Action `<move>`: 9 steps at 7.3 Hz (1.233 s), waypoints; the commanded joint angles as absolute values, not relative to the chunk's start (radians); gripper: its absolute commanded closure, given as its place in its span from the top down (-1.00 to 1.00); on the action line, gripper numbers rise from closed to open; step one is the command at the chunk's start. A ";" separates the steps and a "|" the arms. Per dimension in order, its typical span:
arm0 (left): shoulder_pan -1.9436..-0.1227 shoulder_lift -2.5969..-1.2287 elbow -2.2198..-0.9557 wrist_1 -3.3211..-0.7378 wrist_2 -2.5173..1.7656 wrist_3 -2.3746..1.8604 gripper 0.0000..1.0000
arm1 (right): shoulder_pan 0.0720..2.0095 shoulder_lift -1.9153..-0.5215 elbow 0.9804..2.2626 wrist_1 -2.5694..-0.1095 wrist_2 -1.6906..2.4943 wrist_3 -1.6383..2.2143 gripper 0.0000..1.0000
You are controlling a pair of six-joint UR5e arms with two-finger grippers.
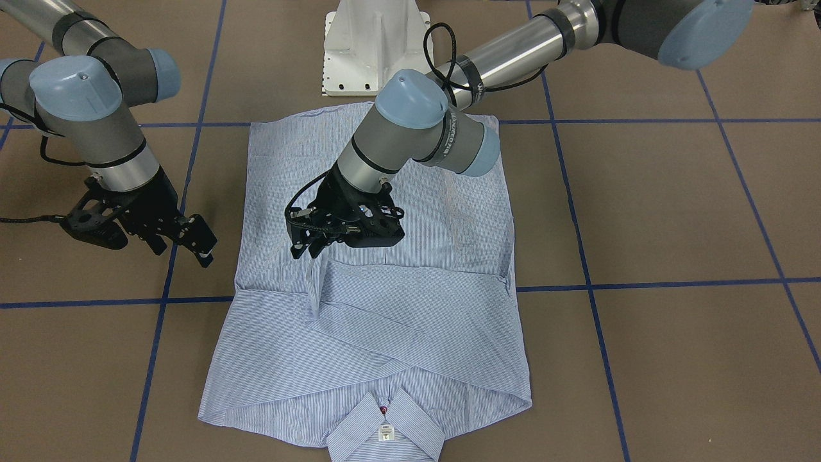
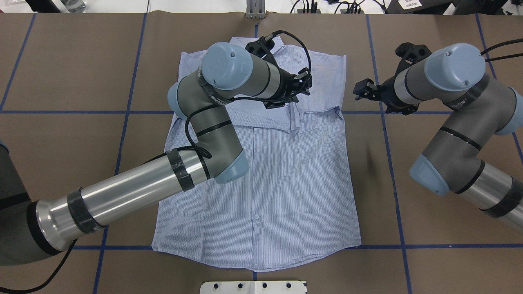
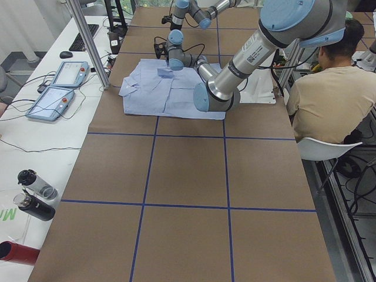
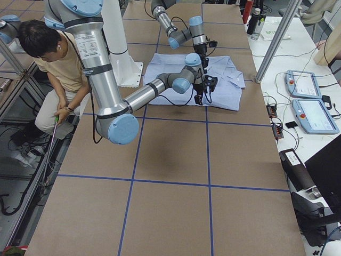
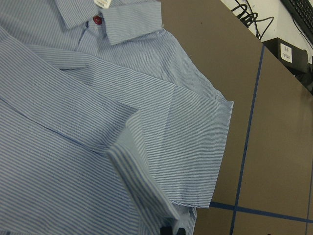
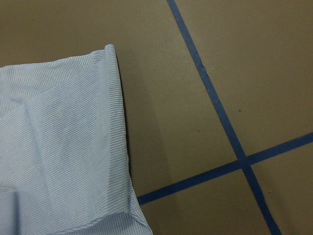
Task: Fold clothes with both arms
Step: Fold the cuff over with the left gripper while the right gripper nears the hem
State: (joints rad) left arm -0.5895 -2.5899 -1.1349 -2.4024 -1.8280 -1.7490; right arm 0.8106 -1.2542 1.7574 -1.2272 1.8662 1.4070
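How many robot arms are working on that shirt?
2. The left arm reaches over the shirt, the left gripper low over its folded sleeves; the right arm hangs beside the shirt's edge, the right gripper off the cloth.

Bright, even overhead light is noted throughout. Soft shadows are cast on the counter (image 2: 408, 196). Glare is seen along the left arm (image 2: 122, 196). Focus is kept sharp.
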 commanded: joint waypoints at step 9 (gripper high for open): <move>-0.658 -2.267 -1.712 -2.273 -1.858 -1.738 0.85 | 0.203 -1.647 2.186 -1.233 1.449 2.268 0.97</move>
State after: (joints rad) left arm -0.6547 -2.2737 -1.6914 -2.2742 -1.8571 -1.7376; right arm 0.3181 -1.5917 2.1600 -1.2329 1.5527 2.1367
